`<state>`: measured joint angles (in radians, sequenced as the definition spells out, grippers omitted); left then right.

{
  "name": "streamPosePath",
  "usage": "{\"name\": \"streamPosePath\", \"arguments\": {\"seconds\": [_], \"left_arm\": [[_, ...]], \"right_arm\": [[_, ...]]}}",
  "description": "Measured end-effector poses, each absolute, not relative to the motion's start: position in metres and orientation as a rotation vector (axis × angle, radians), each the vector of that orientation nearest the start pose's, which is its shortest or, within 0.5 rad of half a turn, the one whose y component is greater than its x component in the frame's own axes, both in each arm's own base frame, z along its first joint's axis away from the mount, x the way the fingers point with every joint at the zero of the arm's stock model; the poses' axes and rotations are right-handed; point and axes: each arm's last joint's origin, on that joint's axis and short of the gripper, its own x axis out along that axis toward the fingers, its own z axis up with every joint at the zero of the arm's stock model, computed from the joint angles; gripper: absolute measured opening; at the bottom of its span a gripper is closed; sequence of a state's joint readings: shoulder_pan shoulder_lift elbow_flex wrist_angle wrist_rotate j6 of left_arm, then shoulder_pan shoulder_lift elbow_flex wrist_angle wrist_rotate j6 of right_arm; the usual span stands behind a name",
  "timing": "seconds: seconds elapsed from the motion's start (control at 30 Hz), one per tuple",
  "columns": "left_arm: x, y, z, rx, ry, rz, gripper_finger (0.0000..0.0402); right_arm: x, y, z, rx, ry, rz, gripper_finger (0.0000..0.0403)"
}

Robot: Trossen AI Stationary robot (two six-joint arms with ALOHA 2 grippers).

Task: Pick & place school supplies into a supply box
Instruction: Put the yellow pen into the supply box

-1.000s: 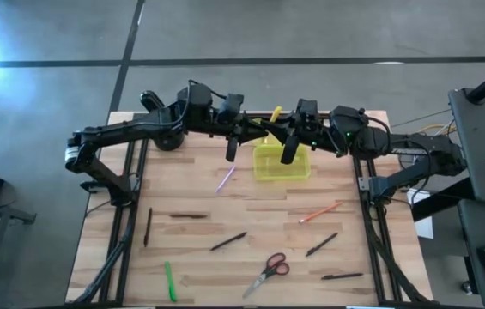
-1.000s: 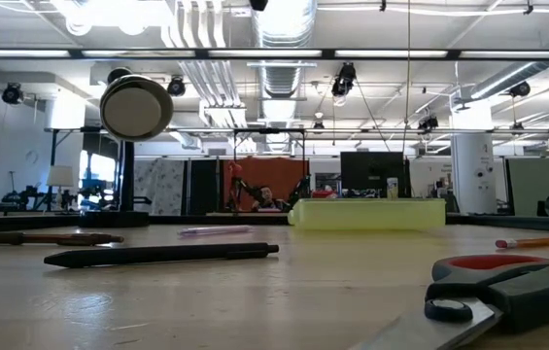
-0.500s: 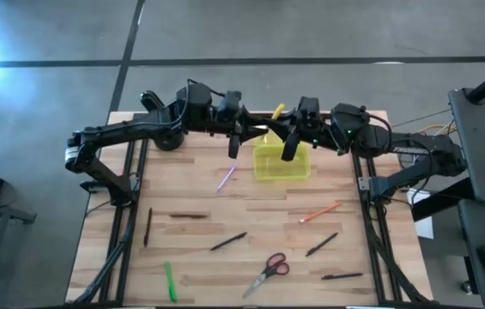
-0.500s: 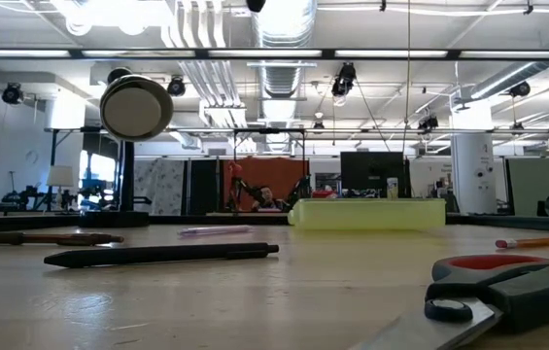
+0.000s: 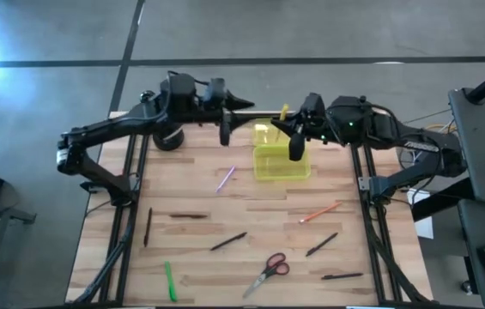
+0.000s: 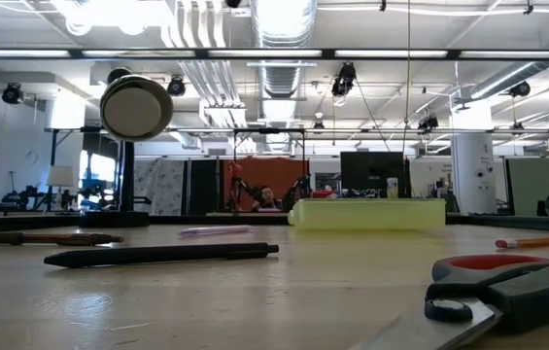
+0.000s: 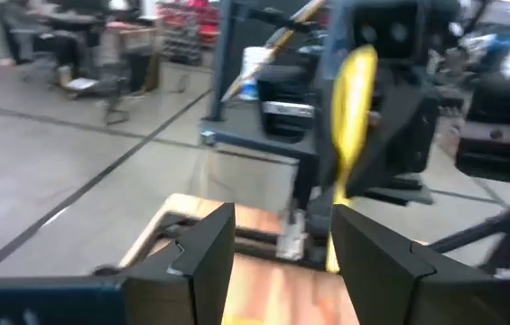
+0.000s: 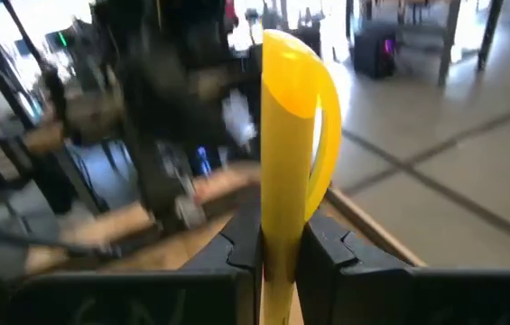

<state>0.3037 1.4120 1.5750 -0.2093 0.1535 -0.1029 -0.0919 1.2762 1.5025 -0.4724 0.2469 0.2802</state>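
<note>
Yellow pen [image 8: 283, 171] stands clamped between the fingers of the right hand [image 5: 294, 142], which hangs above the far end of the supply box [image 5: 281, 162]; in the high view the pen's tip pokes out just past the box's far edge. Left hand [image 5: 225, 129] hovers beside the box, near the back of the worktop [image 5: 199, 257], its fingers [image 7: 202, 257] spread apart and holding nothing, and its wrist view looks across at the right hand and the yellow pen. Just behind the left arm sits a black round stand [image 5: 166, 137].

Outward from the box, a pink-purple pen [image 5: 225, 179] lies on the wood near its left side. An orange pencil [image 5: 319, 212] lies nearer the front on the right. Further forward rest several black pens [image 5: 227, 242], a green pen [image 5: 170, 281] at the front left, and red-handled scissors [image 5: 269, 271] near the front edge. From the low view the scissors loom close, with the box well behind them.
</note>
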Motion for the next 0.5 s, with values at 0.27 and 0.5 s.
{"name": "streamPosePath", "arguments": {"seconds": [0.27, 0.5], "left_arm": [[0.230, 0.092, 0.488, -0.092, -0.001, 0.374, 0.0170], [0.180, 0.077, 0.513, -0.042, -0.120, 0.467, 0.0170]], "right_arm": [[0.250, -0.042, 0.426, 0.275, 0.445, -0.409, 0.0028], [0.270, -0.059, 0.390, 0.285, 0.699, -0.383, 0.0028]]}}
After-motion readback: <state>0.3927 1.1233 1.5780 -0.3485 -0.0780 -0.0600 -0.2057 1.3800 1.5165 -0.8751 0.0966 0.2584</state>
